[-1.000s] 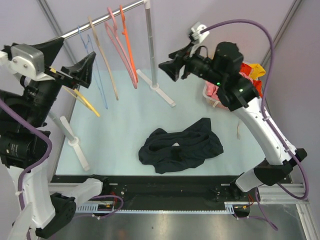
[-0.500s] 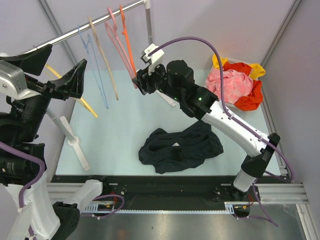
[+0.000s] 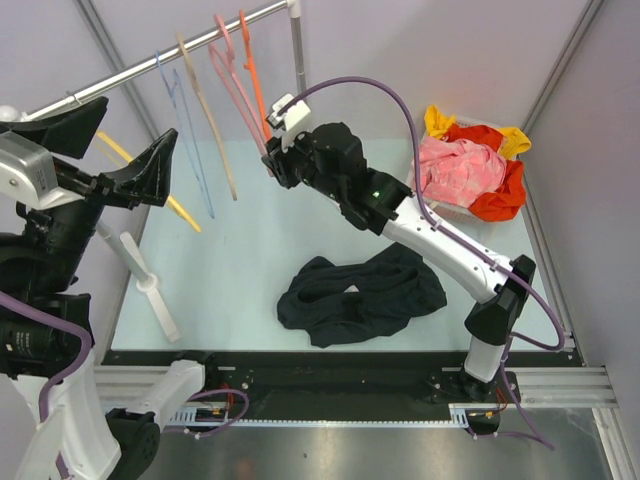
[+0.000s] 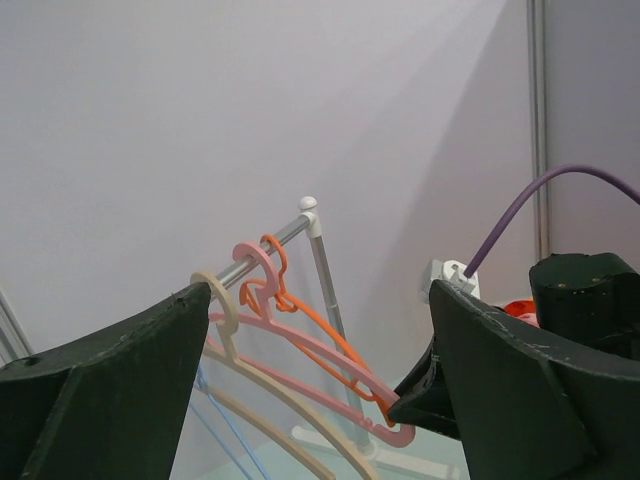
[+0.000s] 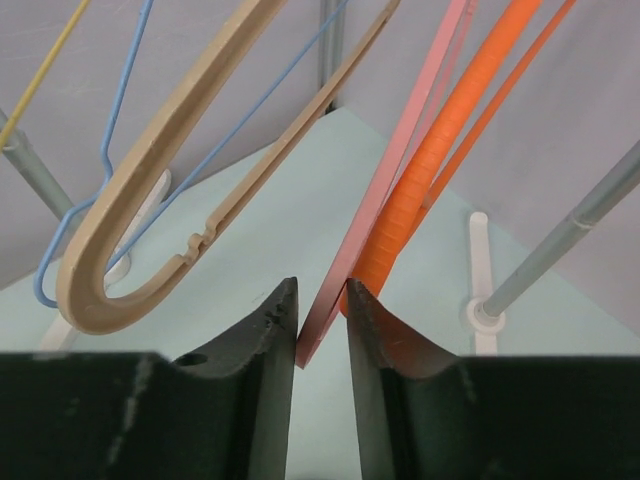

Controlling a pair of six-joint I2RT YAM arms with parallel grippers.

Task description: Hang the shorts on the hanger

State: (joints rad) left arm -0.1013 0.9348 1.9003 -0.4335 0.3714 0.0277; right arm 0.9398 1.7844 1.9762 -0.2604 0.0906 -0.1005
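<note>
The shorts (image 3: 360, 300) lie crumpled on the tabletop (image 3: 250, 240), the fingers of the right gripper (image 5: 320, 295) stand close around the lower corner of the hanger (image 5: 383, 190), firm grip unclear, and the fingers of the left gripper (image 3: 140, 117) gape wide, empty.

Hangers, five: yellow hanger (image 3: 182, 213), blue hanger (image 5: 123, 85), beige hanger (image 5: 130, 180), pink hanger (image 5: 395, 155), orange hanger (image 5: 445, 140). Shorts (image 3: 360, 295), one pair.
</note>
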